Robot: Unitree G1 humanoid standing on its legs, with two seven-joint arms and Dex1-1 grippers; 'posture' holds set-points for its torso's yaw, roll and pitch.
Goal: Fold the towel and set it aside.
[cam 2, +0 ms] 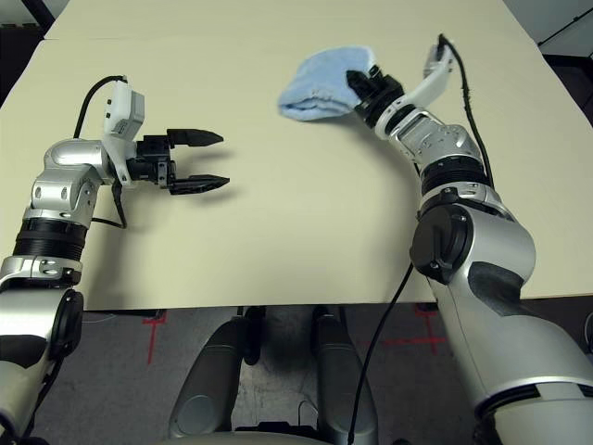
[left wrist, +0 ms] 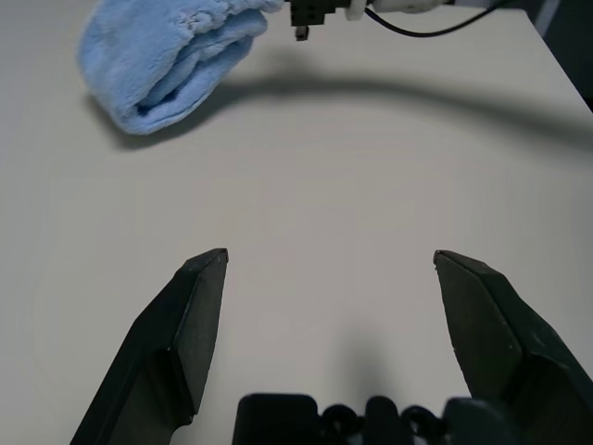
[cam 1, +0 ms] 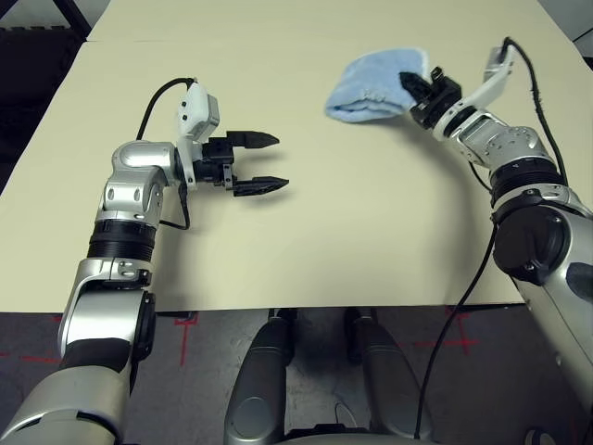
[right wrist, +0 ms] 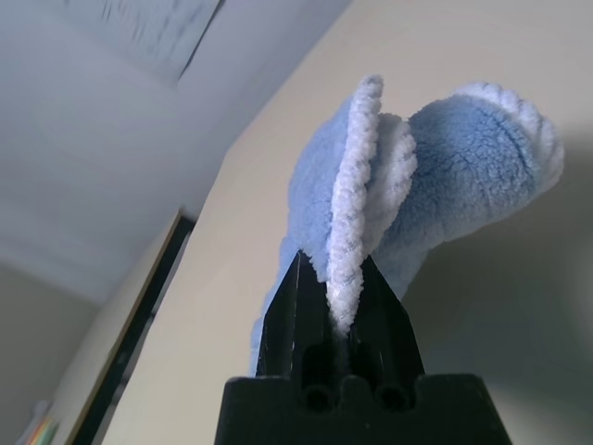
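Observation:
The towel (cam 1: 375,85), a light-blue terry cloth folded into a thick bundle, hangs just above the far right part of the table. My right gripper (cam 1: 414,85) is shut on its near edge; in the right wrist view the white-edged layers (right wrist: 357,195) are pinched between the two black fingers (right wrist: 289,320). The towel also shows as a rolled bundle (left wrist: 162,60) in the left wrist view. My left gripper (cam 1: 264,163) hovers over the left middle of the table, open and holding nothing, well apart from the towel.
The table (cam 1: 306,241) is a plain cream surface with a seam across its far part (cam 1: 185,42). The near edge runs in front of my body. Dark floor lies beyond the left edge (cam 1: 28,83).

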